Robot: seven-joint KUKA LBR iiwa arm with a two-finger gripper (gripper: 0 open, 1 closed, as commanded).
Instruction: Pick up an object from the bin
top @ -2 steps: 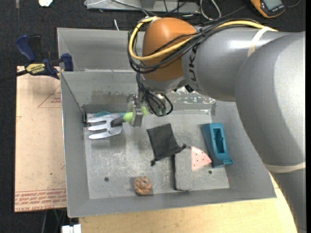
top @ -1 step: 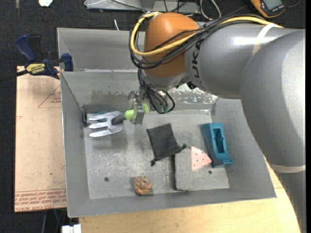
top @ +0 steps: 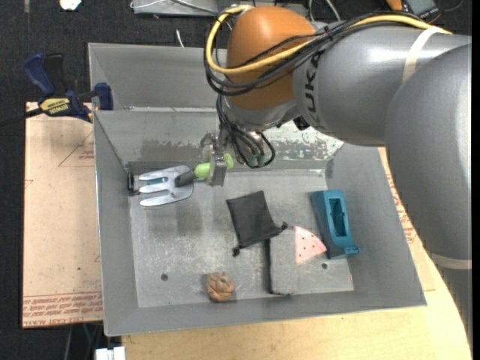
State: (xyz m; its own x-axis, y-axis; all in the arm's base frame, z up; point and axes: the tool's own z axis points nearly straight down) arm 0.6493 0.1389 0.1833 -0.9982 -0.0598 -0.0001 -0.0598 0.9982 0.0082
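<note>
My gripper (top: 217,168) hangs below the orange dome near the bin's back wall, left of centre. It is shut on the green handle of a small silver hand fork (top: 166,184), whose tines stick out to the left, level with the bin floor. A small black cloth drawstring pouch lies just below and right of the gripper, apart from it.
A blue rectangular block (top: 335,222) lies at the right, with a pink triangular piece (top: 306,244) beside it. A brown lump (top: 220,286) sits near the front wall. The arm covers the bin's back right corner.
</note>
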